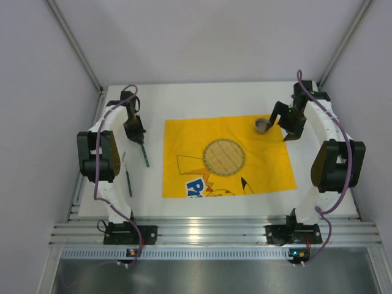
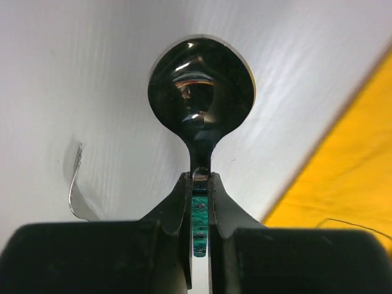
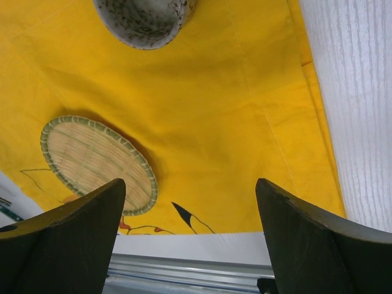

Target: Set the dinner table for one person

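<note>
- Left gripper (image 2: 199, 179) is pressed together on the spoon (image 2: 201, 92), pinching the thin neck just below the bowl. The green patterned handle runs back between the fingers.
- From the top view I can't tell whether the spoon is off the table (image 1: 202, 101) or lying on it. It sits left of the yellow cloth (image 1: 226, 156), apart from its edge.
- Fork (image 2: 76, 184) lies on the bare table left of the spoon, near the left arm.
- Right gripper (image 3: 190, 184) is spread wide and holds nothing. It hovers over the right part of the cloth, with the cup (image 3: 147, 21) just beyond its fingers.
- Woven mat (image 1: 223, 157) is at the cloth's centre and the cup is at the far right corner of the cloth. The table is the white top under everything.
- Risk: the pinch is on a narrow, smooth neck, so the spoon could swivel or slip out when carried.
- Risk: with the grip so close to the bowl, the long handle may sag and land crooked.
- Risk: a low sweep toward the cloth could catch its left edge and bunch it, shifting the mat.
- Risk: the left arm swinging back could nudge the fork.
- Risk: the right gripper's fingers are close to the cup, so a careless move could tip it.
</note>
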Tool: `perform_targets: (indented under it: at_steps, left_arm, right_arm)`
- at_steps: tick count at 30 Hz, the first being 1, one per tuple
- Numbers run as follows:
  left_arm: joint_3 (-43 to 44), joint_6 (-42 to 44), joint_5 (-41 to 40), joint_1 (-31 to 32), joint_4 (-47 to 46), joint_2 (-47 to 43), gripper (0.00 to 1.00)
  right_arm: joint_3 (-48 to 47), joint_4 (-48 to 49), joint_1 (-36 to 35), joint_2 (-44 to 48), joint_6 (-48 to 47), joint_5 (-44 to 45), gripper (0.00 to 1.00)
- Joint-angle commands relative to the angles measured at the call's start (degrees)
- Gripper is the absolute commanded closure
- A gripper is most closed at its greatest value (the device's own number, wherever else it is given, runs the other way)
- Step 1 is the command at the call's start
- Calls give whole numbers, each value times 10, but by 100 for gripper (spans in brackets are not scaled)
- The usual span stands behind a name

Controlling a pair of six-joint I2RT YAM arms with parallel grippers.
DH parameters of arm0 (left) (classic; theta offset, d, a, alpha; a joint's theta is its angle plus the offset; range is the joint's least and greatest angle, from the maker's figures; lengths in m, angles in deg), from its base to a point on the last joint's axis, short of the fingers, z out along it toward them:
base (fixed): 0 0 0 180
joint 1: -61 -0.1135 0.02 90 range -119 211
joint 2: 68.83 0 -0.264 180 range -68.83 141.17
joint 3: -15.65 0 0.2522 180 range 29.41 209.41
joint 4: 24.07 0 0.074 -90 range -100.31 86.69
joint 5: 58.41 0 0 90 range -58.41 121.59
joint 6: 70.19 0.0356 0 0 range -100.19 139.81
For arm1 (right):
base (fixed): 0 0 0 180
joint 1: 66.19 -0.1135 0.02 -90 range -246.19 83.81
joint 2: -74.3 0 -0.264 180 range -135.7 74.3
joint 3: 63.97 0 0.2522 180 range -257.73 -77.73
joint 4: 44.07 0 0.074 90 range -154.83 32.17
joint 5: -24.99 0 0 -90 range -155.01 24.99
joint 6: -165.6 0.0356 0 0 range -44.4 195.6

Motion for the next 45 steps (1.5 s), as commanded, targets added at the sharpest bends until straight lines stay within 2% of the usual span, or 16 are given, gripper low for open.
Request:
perform_targets:
  at_steps: [1, 8, 12, 14, 20, 25, 30, 35, 36, 45]
  left_arm:
    - [102, -16, 39, 6, 9, -14, 100]
    - [195, -65, 94, 98, 6, 11, 100]
    - [194, -100, 126, 147, -64, 21, 100]
    - [213, -123, 137, 183, -73, 40, 100]
    - [367, -173, 108, 302, -43, 109, 100]
    - [478, -237, 116, 392, -50, 211, 100]
    - [455, -307, 127, 429, -127, 249, 100]
    - [454, -337, 158, 459, -226, 297, 100]
    - [459, -344, 154, 463, -238, 303, 100]
    - [455, -359, 138, 483, -249, 345, 100]
  right_arm:
    - [-17, -8, -6, 14, 7, 7, 12]
    - [-8, -55, -7, 67, 26, 66, 10]
    - [16, -61, -7, 138, 34, 74, 0]
    - [34, -70, -7, 173, 34, 74, 0]
    - [68, -57, -7, 223, 5, 32, 0]
    - [109, -51, -8, 281, -8, 15, 0]
    - [172, -39, -8, 358, 44, -23, 0]
    - [206, -54, -8, 410, 35, -25, 0]
    - [216, -58, -25, 421, 34, -23, 0]
    - [243, -85, -65, 465, 25, 3, 0]
